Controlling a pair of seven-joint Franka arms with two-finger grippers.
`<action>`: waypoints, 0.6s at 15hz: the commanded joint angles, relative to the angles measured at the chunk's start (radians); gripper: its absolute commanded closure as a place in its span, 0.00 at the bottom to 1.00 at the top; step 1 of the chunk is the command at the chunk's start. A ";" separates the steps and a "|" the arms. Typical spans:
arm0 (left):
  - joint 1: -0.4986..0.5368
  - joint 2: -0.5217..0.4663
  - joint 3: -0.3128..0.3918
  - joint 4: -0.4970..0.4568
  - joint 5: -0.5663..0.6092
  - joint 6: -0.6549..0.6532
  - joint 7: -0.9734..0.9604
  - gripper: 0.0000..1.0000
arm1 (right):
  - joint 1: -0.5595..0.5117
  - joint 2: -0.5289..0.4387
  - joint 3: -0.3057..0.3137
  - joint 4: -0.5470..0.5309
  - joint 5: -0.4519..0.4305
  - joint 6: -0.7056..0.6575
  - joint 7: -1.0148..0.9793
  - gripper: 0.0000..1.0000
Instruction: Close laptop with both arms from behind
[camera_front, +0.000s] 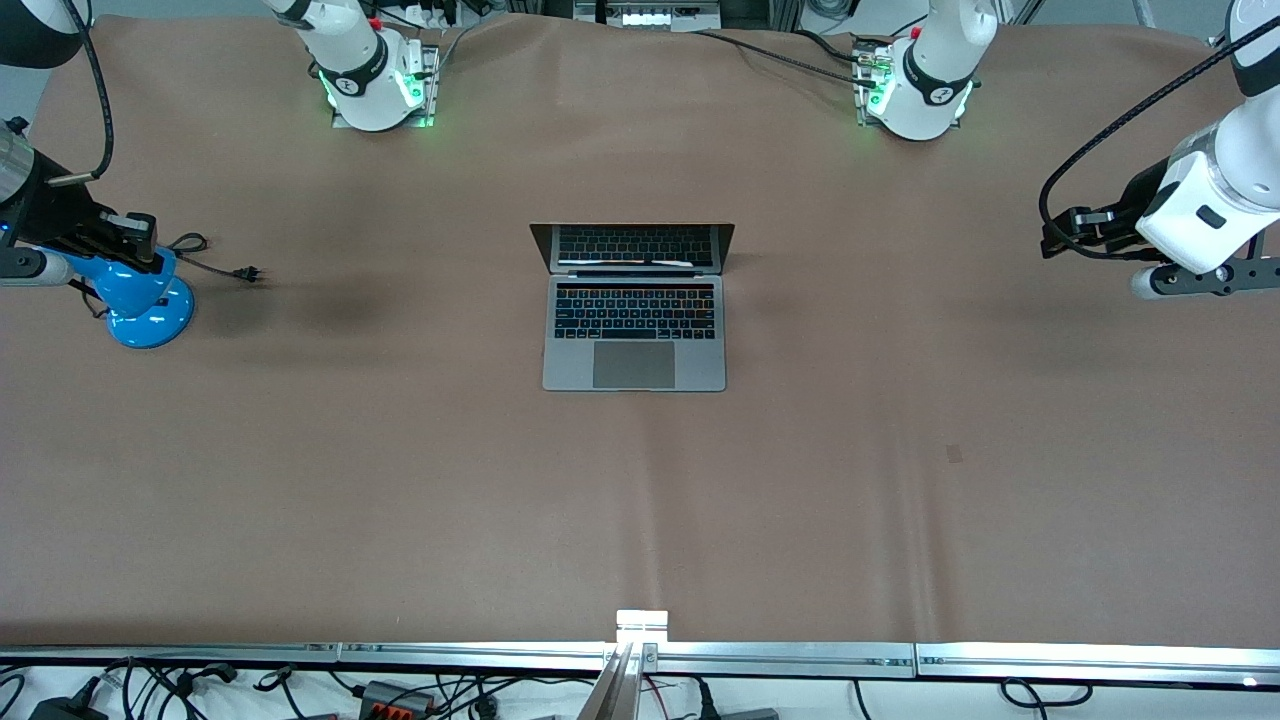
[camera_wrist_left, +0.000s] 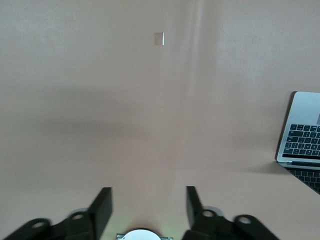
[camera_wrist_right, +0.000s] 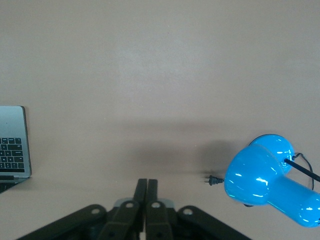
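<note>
The grey laptop stands open in the middle of the table, its keyboard and trackpad facing the front camera and its lid upright toward the robots' bases. My left gripper hangs open and empty over bare table at the left arm's end; in the left wrist view its fingers are wide apart, and a corner of the laptop shows at the edge. My right gripper is at the right arm's end, shut and empty. The laptop's edge shows in the right wrist view.
A blue desk lamp stands under the right gripper, with its cord and plug lying toward the laptop; both show in the right wrist view. A small tape mark lies on the brown table cover. A metal rail runs along the near edge.
</note>
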 joint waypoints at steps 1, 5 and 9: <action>-0.007 -0.004 -0.005 0.000 0.018 -0.025 -0.009 0.99 | -0.001 -0.005 0.006 -0.011 0.000 -0.014 0.009 1.00; -0.009 -0.001 -0.004 0.000 0.010 -0.031 0.029 0.99 | 0.000 0.007 0.009 -0.014 0.004 -0.040 0.009 1.00; -0.015 0.005 -0.032 -0.016 -0.071 -0.050 0.037 0.99 | 0.048 0.050 0.011 -0.018 0.023 -0.098 0.009 1.00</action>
